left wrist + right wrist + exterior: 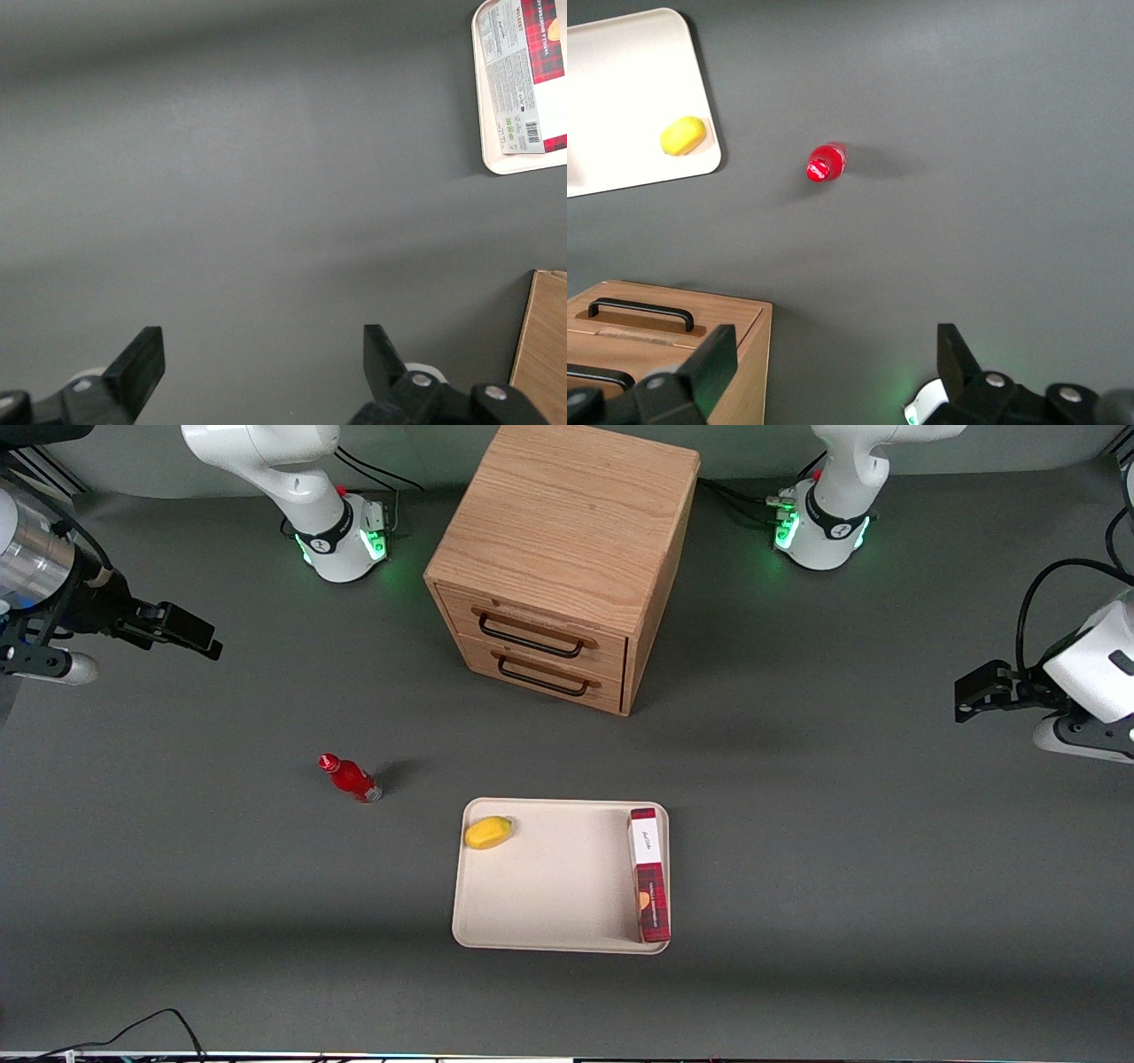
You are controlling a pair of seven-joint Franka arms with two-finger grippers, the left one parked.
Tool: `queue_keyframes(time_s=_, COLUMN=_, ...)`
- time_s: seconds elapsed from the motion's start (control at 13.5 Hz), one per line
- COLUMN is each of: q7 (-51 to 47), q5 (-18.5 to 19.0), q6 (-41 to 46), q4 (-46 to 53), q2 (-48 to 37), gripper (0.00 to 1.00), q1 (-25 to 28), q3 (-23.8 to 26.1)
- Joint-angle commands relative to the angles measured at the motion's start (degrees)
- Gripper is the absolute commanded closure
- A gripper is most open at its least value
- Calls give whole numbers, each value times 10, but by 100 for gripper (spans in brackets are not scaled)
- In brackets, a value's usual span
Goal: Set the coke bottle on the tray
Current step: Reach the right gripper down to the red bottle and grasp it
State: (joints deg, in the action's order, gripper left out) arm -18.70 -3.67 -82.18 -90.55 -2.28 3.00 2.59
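Observation:
The coke bottle [350, 778], small and red with a red cap, stands on the grey table beside the tray, toward the working arm's end. It also shows in the right wrist view [826, 163], seen from above. The cream tray [549, 886] lies nearer the front camera than the cabinet; one end of it shows in the right wrist view [620, 106]. My right gripper [199, 638] hovers open and empty at the working arm's end of the table, well apart from the bottle and farther from the front camera. Its fingers stand wide apart in the wrist view [834, 350].
A yellow fruit [488, 832] and a long dark red box [649, 872] lie on the tray. A wooden two-drawer cabinet [567, 540] stands mid-table, drawers shut. The arm bases [341, 536] stand either side of it.

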Motion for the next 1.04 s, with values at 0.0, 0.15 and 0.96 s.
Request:
queue_keyframes(time_s=0.0, q7=-12, q5=9, q6=27, q4=27, q2=15, gripper=0, q1=0, q3=1)
queue_keyframes(time_s=0.15, q7=-9, q5=9, q6=28, q4=21, q2=23, gripper=0, q1=1, q3=2)
queue_keyframes(time_s=0.96, q7=-75, q5=8, q6=-420, q4=-257, q2=141, gripper=0, q1=9, q3=28)
